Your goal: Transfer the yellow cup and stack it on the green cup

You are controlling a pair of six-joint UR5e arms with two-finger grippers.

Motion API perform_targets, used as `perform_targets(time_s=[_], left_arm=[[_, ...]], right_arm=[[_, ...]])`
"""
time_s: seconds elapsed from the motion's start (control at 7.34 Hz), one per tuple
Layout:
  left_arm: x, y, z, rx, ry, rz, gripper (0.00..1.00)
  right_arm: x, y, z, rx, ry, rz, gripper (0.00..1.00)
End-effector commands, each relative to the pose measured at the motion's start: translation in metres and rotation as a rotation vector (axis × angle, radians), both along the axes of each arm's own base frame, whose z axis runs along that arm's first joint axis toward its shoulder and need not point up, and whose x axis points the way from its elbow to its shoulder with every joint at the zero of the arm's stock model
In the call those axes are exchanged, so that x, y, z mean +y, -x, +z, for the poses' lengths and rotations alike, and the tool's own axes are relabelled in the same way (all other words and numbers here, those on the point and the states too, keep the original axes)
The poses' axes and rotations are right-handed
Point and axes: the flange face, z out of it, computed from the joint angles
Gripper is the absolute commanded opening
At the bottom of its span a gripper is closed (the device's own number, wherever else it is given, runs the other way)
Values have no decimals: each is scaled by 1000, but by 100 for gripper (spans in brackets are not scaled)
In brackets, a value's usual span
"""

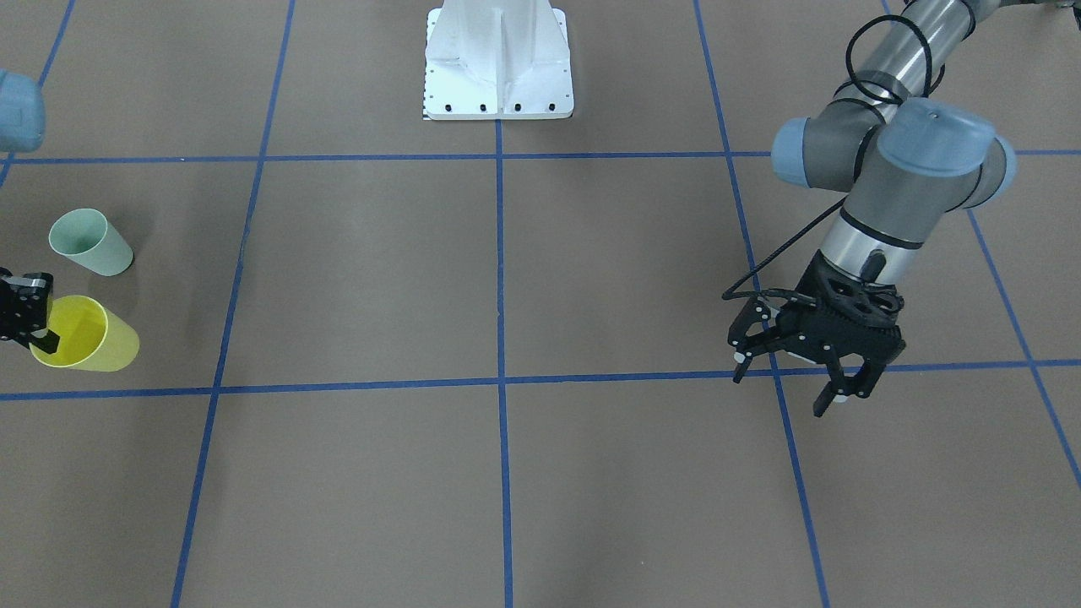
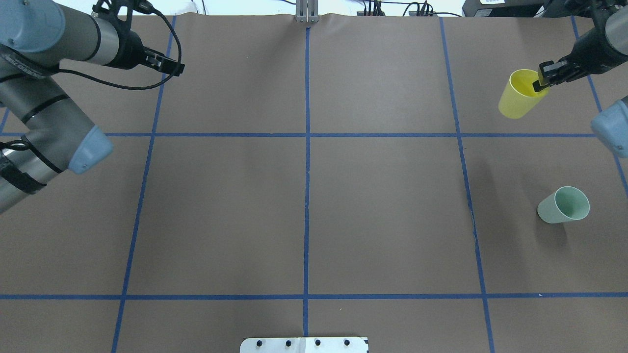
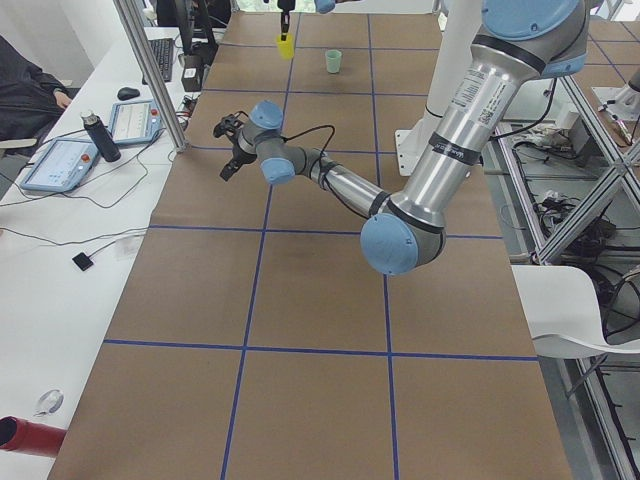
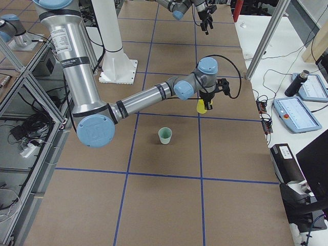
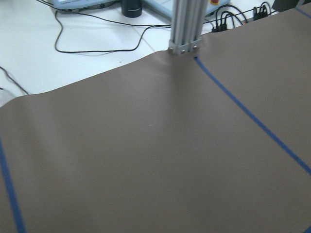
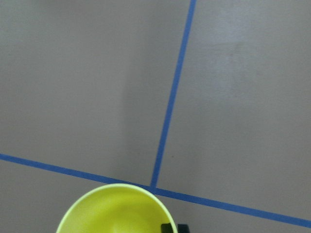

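Note:
My right gripper point(image 2: 542, 78) is shut on the rim of the yellow cup point(image 2: 520, 95), with one finger inside it, and holds it upright above the table. The cup also shows in the front view point(image 1: 84, 333), the right side view point(image 4: 202, 106) and the right wrist view point(image 6: 114, 211). The green cup point(image 2: 564, 205) stands upright on the table, apart from the yellow one and nearer the robot; it also shows in the front view point(image 1: 89, 242). My left gripper point(image 1: 802, 380) is open and empty, far across the table.
The table is brown paper with a blue tape grid. The robot's white base point(image 1: 498, 63) stands at the middle of my side. An aluminium post point(image 5: 187, 24) rises at the far edge, with cables and tablets point(image 3: 130, 120) on the white desk beyond.

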Motion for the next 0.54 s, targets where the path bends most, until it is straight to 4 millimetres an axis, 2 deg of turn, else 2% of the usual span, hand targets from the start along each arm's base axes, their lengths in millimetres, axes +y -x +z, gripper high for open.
perform_targets(time_s=[0.0, 0.14, 0.27, 0.41], left_arm=[[-11, 65, 14, -157, 33, 42, 100], [-11, 83, 45, -196, 68, 41, 100], [-8, 100, 73, -211, 108, 29, 100], [-7, 112, 86, -221, 145, 28, 100]], right_arm=[[7, -45, 42, 33, -2, -2, 0], [14, -59, 58, 38, 17, 8, 0], [31, -65, 73, 20, 39, 0, 0], [59, -72, 68, 10, 37, 7, 0]])
